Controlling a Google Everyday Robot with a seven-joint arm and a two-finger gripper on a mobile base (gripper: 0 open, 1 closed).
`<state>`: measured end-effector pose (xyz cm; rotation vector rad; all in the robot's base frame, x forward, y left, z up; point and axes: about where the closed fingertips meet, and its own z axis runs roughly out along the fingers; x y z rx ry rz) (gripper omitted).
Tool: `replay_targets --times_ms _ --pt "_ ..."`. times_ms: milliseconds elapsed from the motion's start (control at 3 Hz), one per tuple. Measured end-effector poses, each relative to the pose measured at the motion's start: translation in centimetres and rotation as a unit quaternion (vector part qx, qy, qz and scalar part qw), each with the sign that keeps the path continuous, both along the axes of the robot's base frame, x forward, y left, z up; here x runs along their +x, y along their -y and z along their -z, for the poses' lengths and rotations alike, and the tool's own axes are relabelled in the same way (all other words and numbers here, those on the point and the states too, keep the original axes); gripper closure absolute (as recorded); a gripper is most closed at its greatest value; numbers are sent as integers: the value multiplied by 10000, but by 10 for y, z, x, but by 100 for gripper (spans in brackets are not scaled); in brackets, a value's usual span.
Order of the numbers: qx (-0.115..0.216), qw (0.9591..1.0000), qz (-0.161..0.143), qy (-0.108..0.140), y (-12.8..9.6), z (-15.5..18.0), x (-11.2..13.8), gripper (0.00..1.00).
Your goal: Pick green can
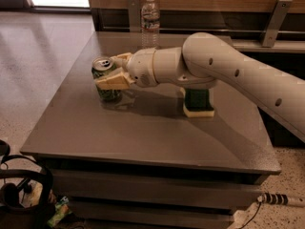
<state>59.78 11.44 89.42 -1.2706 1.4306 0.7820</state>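
The green can stands upright on the dark grey table, left of centre, with its silver top showing. My gripper reaches in from the right at the end of the white arm. Its cream fingers lie on the near and far sides of the can at its upper half, closed against it. The can's base rests on the table top.
A clear plastic water bottle stands at the table's far edge. A flat green-and-yellow sponge lies under the arm, right of the can. Black cables and a bag lie on the floor at the front left.
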Motion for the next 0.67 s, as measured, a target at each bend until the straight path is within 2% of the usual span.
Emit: replay_targets --times_ms 333,667 --pt "0 9999 -100 47 -6 -6 0 100" --pt "7 9991 -224 352 -11 -35 -4 100"
